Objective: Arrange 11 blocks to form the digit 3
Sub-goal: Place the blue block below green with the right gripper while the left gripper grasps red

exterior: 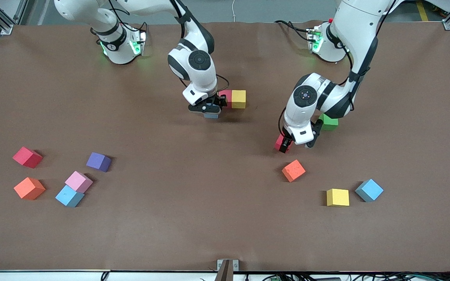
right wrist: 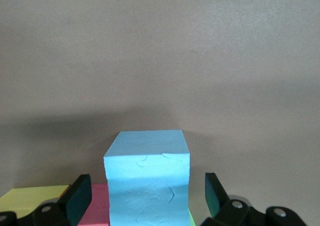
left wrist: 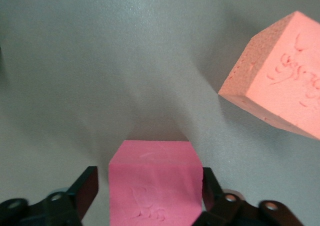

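Observation:
My right gripper is low at the table with its jaws open around a light blue block, a gap on each side. That block sits against a short row of a red block and a yellow block. A green sliver shows beside the blue block. My left gripper is down around a red block, jaws open, one finger touching it. An orange block lies just nearer the front camera.
A green block lies by the left arm. Yellow and light blue blocks lie toward the left arm's end. Red, purple, pink, orange and light blue blocks lie toward the right arm's end.

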Robot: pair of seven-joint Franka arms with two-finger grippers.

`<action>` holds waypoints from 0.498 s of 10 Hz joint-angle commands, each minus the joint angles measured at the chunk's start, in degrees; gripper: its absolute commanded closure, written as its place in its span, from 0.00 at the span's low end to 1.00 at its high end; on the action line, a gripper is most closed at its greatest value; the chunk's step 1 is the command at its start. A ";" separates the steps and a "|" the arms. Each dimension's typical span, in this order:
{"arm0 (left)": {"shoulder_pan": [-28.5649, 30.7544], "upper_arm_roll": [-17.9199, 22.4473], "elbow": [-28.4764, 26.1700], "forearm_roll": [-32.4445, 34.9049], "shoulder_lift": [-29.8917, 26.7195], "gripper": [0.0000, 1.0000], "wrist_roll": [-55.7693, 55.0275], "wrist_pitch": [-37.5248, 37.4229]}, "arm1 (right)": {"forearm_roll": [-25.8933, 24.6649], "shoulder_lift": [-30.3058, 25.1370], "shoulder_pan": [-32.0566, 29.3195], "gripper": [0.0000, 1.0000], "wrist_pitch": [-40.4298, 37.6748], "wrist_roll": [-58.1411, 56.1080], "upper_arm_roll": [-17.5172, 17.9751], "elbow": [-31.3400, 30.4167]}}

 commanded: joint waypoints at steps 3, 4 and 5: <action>0.56 -0.19 0.35 1.04 -0.39 0.67 -0.38 0.58 | 0.53 -6.13 -8.09 0.00 -3.43 -0.24 -0.70 -1.30; 0.64 -0.10 1.57 0.96 -0.48 0.71 -0.64 0.40 | -0.17 -6.84 -10.82 0.00 -4.31 -0.42 -0.70 -1.04; 1.43 -0.19 3.15 0.43 -0.74 0.73 -0.81 -1.08 | -0.70 -7.20 -13.28 0.00 -4.32 -1.03 -1.22 -0.95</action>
